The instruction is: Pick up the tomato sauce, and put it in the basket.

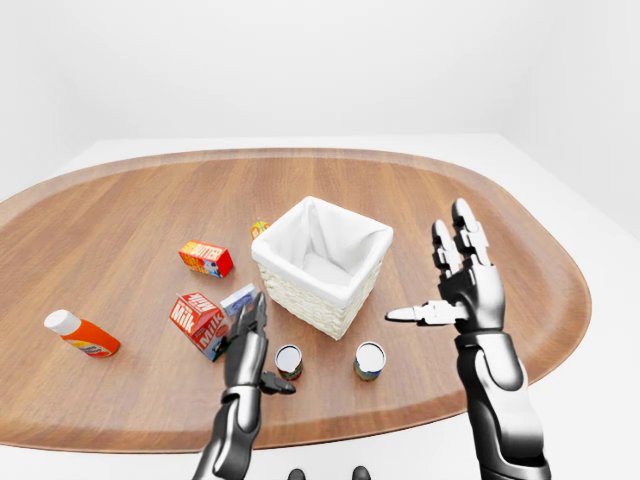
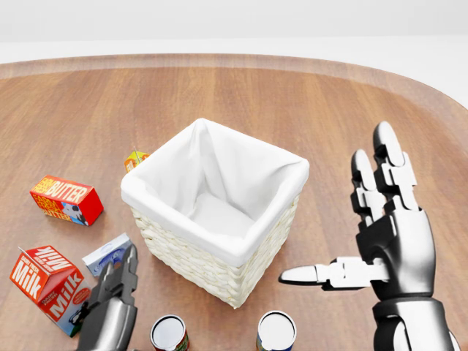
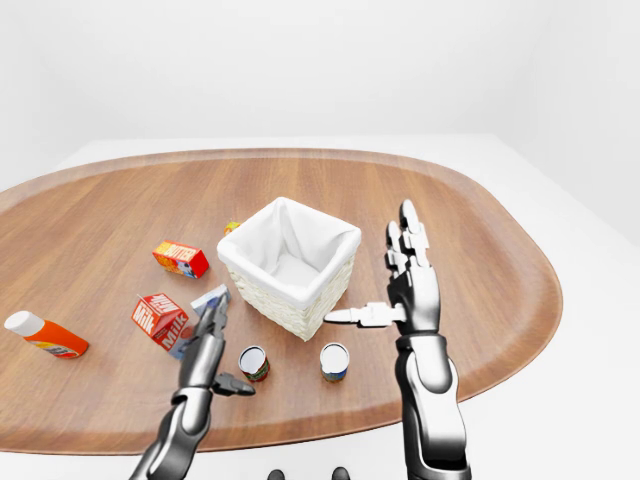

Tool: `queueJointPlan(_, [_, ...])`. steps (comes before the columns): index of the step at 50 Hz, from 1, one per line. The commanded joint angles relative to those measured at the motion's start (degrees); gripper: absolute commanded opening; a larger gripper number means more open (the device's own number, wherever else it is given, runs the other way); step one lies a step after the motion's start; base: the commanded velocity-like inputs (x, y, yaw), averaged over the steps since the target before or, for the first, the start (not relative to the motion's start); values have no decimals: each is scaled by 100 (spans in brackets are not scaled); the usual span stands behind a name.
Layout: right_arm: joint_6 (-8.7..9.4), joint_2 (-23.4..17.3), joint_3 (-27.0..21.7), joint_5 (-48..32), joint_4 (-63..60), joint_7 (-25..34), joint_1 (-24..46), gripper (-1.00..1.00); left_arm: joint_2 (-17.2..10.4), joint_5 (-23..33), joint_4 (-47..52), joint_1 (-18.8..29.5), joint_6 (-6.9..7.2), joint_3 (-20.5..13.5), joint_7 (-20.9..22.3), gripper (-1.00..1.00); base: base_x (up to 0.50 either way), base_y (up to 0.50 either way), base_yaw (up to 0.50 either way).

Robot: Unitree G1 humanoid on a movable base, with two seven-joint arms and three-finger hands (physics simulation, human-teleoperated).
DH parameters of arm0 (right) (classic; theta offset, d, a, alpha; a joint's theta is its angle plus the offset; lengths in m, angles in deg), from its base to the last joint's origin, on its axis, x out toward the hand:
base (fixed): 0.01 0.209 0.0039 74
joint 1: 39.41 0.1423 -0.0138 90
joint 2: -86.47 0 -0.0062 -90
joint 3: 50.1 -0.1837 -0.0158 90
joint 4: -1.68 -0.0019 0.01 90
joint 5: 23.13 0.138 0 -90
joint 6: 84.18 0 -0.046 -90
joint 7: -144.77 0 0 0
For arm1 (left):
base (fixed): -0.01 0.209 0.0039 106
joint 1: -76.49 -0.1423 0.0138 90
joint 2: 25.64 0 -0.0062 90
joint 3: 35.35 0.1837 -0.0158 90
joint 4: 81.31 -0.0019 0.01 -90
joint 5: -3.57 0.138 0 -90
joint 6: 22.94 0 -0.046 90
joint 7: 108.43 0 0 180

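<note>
Cartons [image 2: 64,199] read "BUTTER" & [image 2: 45,281] "Milk", left of basket [image 2: 219,248].

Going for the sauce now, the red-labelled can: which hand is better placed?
Left. The left hand sits open right beside the red-labelled can. The right hand is raised, open, right of the basket, with the other can between.

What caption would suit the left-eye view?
Both open hands, left and right, hover beside an empty basket amid two cans and cartons.
</note>
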Motion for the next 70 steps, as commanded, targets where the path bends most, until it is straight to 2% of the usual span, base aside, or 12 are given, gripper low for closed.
queueJointPlan(1, [0, -1, -6, 8, -12, 2, 0, 100, 2, 107, -238, 63, 0, 47, -160, 100, 0, 0, 0])
queueJointPlan(27, [0, 2, -5, 22, -90, -7, -6, 100, 26, 239, -421, 132, 0, 118, -292, 100, 0, 0, 0])
queueJointPlan(50, [0, -13, -51, 86, -364, -25, 8, 100, 25, 235, -911, 588, 0, 37, -454, 100, 0, 0, 0])
queueJointPlan(70, [0, -7, -80, 152, -705, -48, -9, 100, 60, 265, -816, 565, 0, 77, -429, 100, 0, 0, 0])
